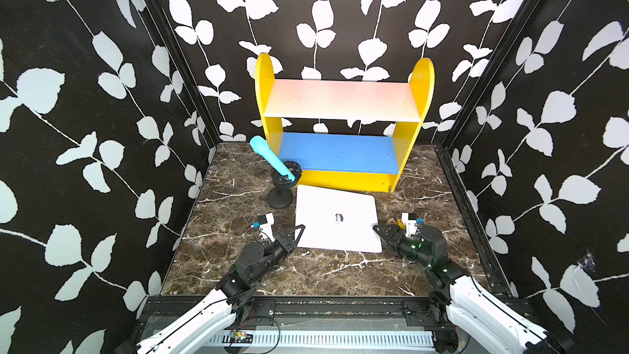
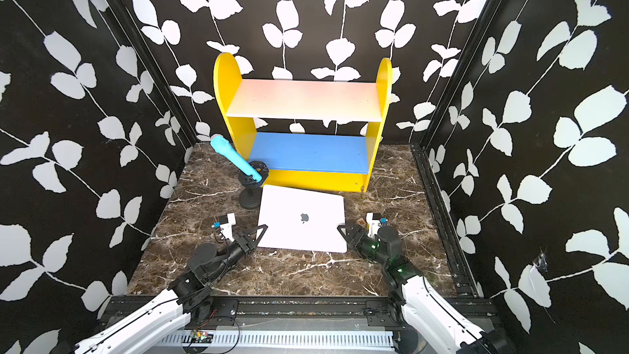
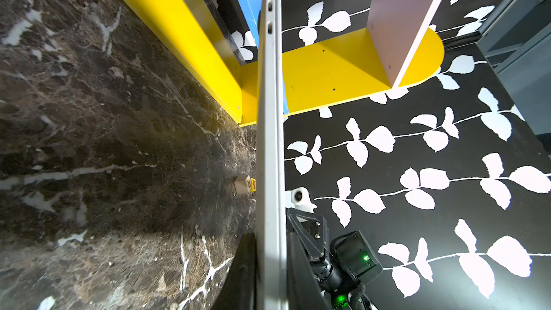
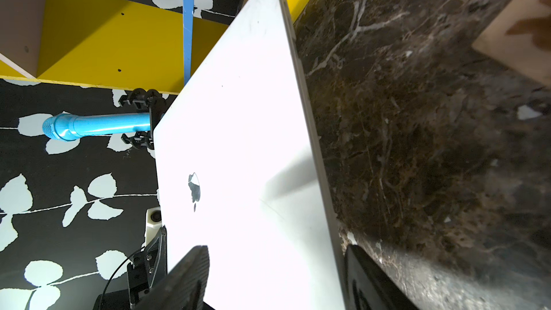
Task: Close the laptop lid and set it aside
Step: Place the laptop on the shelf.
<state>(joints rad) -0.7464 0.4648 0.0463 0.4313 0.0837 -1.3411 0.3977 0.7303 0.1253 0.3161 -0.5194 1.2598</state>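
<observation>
Progress: the lid (image 1: 337,199) was shut flat on the base; setting aside was not yet done.
Laptop (image 2: 301,233): mid-table (image 1: 306,274), just before the yellow shelf (image 1: 343,180); silver-white shell up, dark apple logo centred. It was lifted off the table.
Left gripper (image 1: 299,229): nearly closed, clamping the laptop's left edge.
Right gripper (image 1: 377,229): jaws wide, straddling the right edge, not clamped.

The laptop (image 1: 340,236) is silver-white with a dark apple logo (image 1: 338,217), the worktop (image 1: 306,274) dark brown marble veined white. The shelf unit (image 1: 403,151) is yellow, its upper board (image 1: 340,98) pale pink, its lower board (image 1: 338,153) blue. The microphone (image 1: 270,158) is turquoise, the walls (image 1: 85,97) black with white leaves.
</observation>
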